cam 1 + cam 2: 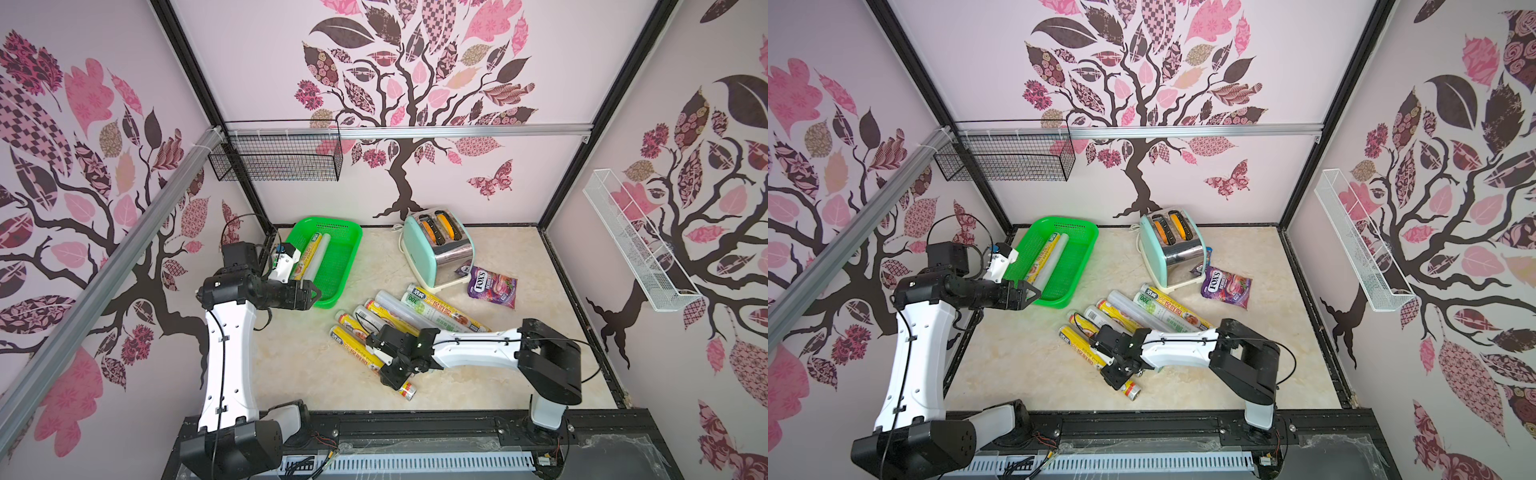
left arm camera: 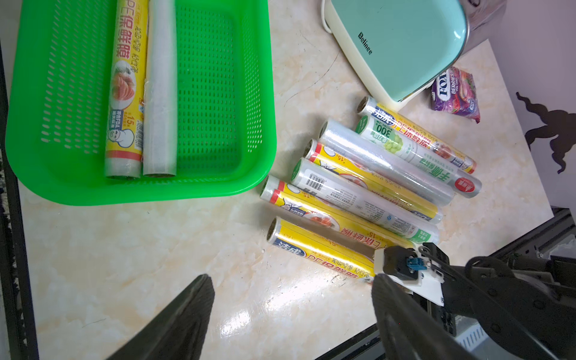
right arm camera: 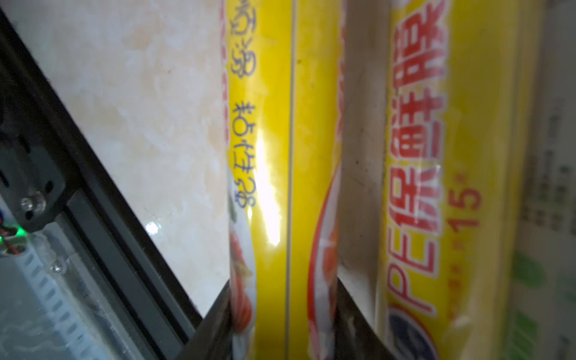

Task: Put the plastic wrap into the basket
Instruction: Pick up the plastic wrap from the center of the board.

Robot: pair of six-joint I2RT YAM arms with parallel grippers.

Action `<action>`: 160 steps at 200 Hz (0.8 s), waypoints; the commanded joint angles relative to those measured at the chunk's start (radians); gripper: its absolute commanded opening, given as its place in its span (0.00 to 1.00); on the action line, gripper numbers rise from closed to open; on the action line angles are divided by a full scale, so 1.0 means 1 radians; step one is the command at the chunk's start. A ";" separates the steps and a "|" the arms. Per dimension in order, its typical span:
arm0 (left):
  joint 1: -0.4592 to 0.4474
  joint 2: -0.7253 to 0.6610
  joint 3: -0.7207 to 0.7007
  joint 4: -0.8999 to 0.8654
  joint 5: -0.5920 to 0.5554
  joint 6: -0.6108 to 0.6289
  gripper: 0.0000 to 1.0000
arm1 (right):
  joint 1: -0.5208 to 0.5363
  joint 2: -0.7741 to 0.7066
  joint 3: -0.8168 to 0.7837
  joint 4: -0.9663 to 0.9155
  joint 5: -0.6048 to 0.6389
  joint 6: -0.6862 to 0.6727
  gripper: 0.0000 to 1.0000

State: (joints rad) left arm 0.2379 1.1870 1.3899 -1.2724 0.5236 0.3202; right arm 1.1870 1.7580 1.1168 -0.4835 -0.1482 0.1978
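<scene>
Right wrist view: right gripper (image 3: 283, 314) is pinching the frontmost yellow roll (image 3: 274, 124), neighbouring rolls (image 2: 386, 162) crowding it mid-table before toaster (image 1: 440, 249) and candy bag (image 1: 492, 286). Far-left-corner basket (image 2: 140, 194) is holding two rolls (image 2: 127, 84); left gripper (image 2: 291, 280) hovering spread beside.

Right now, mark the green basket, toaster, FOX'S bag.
green basket (image 1: 337, 262): in a top view, mesh floor.
toaster (image 1: 453, 259): in a top view, silvery side panel.
FOX'S bag (image 1: 492, 287): in a top view, purple front.

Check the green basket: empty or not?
Not empty: a yellow roll and a clear roll lie side by side inside the green basket.
</scene>
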 commanded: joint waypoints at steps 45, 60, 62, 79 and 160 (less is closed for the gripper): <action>0.006 -0.025 0.059 0.036 0.061 -0.109 0.83 | 0.003 -0.265 -0.140 0.226 0.089 0.074 0.36; 0.006 -0.021 0.072 0.029 0.124 -0.127 0.83 | -0.001 -0.303 -0.155 0.290 0.105 0.089 0.35; 0.006 -0.021 0.071 0.031 0.131 -0.130 0.83 | -0.003 -0.307 -0.158 0.297 0.104 0.091 0.35; 0.006 -0.007 0.082 0.046 0.141 -0.175 0.83 | -0.013 -0.325 -0.157 0.378 0.091 0.113 0.35; 0.006 0.029 0.077 0.134 0.438 -0.310 0.84 | -0.086 -0.191 -0.032 0.719 0.113 0.303 0.30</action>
State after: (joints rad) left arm 0.2379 1.2160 1.4849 -1.2201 0.8314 0.0776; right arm 1.1156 1.5227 1.0100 0.0505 -0.0540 0.4358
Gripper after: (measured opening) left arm 0.832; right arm 0.417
